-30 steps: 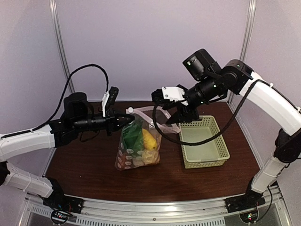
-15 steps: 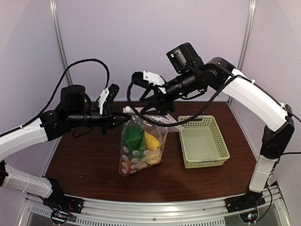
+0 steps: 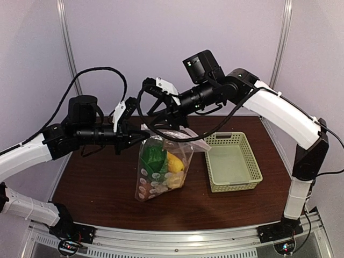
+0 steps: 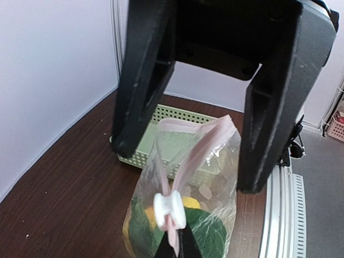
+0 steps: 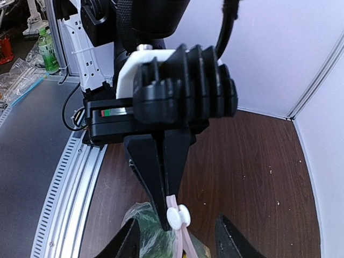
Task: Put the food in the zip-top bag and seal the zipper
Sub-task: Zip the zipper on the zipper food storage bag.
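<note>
Left wrist view: left gripper (image 4: 176, 239) pinches clear crinkly plastic bag's (image 4: 217, 183) pink zipper strip (image 4: 198, 151); right gripper (image 4: 185, 166) gapes wide.

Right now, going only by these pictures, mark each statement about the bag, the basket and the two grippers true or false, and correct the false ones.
1. The basket holds no food. True.
2. The left gripper is open. False: it is shut on the zipper at the bag's mouth.
3. The right gripper is open. True: its fingers are spread to either side of the bag's top.
4. The zip-top bag lies flat on the table. False: it is upright, held by its top edge.
5. Green and yellow food is inside the zip-top bag. True.
</note>
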Motion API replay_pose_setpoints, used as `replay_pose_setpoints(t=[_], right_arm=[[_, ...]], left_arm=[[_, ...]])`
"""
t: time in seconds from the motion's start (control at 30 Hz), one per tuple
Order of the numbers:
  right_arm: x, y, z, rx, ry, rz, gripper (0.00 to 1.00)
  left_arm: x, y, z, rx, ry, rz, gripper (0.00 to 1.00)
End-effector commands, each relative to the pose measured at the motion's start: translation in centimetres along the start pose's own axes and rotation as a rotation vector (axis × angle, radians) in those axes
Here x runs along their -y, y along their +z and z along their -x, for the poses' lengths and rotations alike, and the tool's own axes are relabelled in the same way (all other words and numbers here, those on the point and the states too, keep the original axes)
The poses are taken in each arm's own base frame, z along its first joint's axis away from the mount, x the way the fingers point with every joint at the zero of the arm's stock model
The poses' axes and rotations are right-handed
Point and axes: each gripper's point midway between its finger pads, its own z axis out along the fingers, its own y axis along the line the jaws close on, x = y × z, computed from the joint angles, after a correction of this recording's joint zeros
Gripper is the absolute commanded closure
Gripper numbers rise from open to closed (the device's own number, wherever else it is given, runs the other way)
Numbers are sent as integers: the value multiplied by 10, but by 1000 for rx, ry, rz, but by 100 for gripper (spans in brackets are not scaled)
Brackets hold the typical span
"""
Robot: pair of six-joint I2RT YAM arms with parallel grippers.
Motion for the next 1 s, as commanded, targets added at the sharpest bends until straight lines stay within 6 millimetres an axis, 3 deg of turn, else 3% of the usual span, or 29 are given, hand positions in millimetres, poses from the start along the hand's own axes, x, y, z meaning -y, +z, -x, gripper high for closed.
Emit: replay_pose_setpoints(t=[0.0, 0.27, 0.7, 0.83, 0.97], right_arm=[[-4, 13, 5, 32, 18, 57, 54], [-7, 14, 3, 26, 19, 74, 71], [-11, 10, -2, 6, 14, 79, 97], [-9, 7, -9, -27, 9, 51, 100], [0, 7, -28, -97, 20, 11, 100]], left_arm=[[9, -9, 33, 82, 131, 3, 100], [10, -11, 38, 90, 161, 17, 100], [-4, -8, 28, 59, 149, 90, 100], [-10, -13, 28, 66, 155, 138, 100], [-12, -23, 31, 97, 166, 175, 100]])
